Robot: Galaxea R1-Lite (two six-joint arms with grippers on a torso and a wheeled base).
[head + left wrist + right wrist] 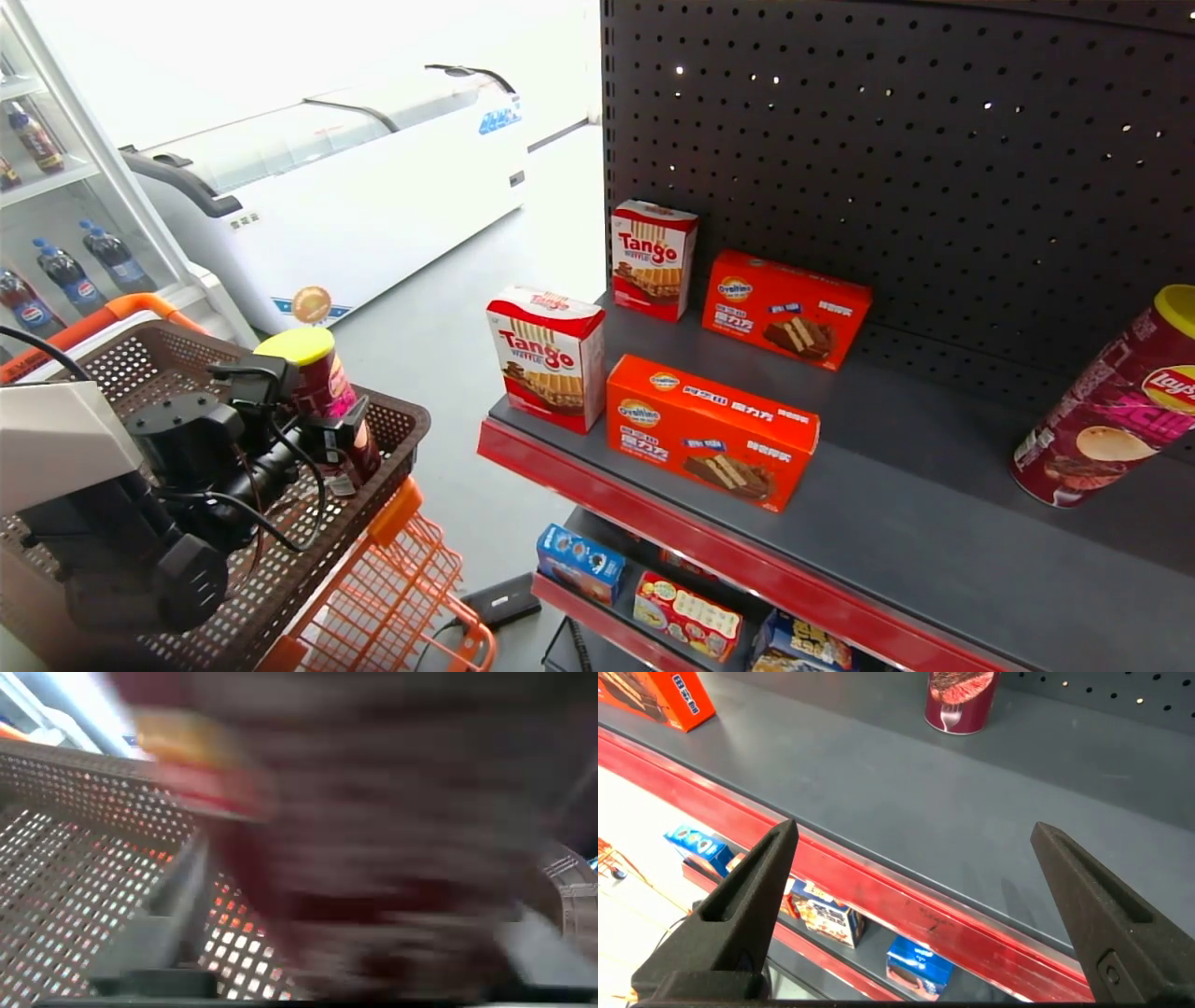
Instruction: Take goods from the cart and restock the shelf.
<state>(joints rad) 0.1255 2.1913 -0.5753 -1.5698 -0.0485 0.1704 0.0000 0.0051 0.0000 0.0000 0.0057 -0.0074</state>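
At lower left I see my left gripper (313,411) closing around the yellow-lidded chip can (327,385) at the cart basket (140,359). My right gripper (915,835) hangs released over the grey shelf (915,523), with a white freezer (355,187) upper left.

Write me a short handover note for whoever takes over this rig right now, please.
Left gripper: closing on a can of crisps, at the brown basket on the cart.
Right gripper: open, empty, over the shelf front edge.
On the shelf: a second can at the right, two wafer boxes, two orange boxes.
Under way: gripping the can.
Left: carry it to the shelf, probably the bare stretch beside the second can. What else lies in the basket I can't tell.
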